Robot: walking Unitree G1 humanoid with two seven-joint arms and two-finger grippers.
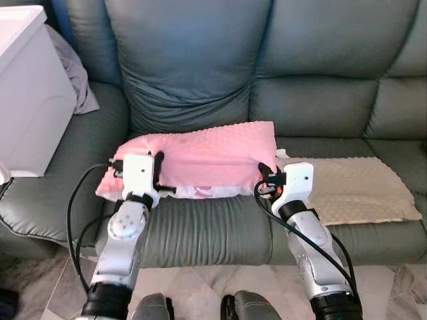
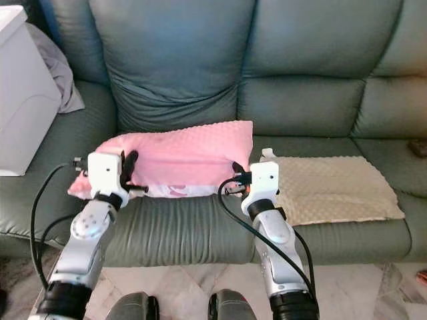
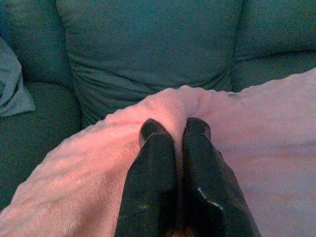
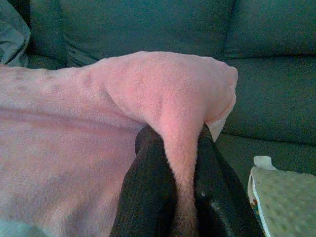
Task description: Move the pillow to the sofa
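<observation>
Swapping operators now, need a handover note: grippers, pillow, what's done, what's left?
Left gripper: shut on a pinch of the pink pillow at its left end.
Right gripper: shut on a fold of the pillow's right end.
The pillow is held up above the seat cushion of the grey-green sofa, next to a beige pillow on its right.
Done: the pillow is over the sofa seat but not yet set down on it.
Left: set the pillow down, open both grippers and draw the arms back.
</observation>
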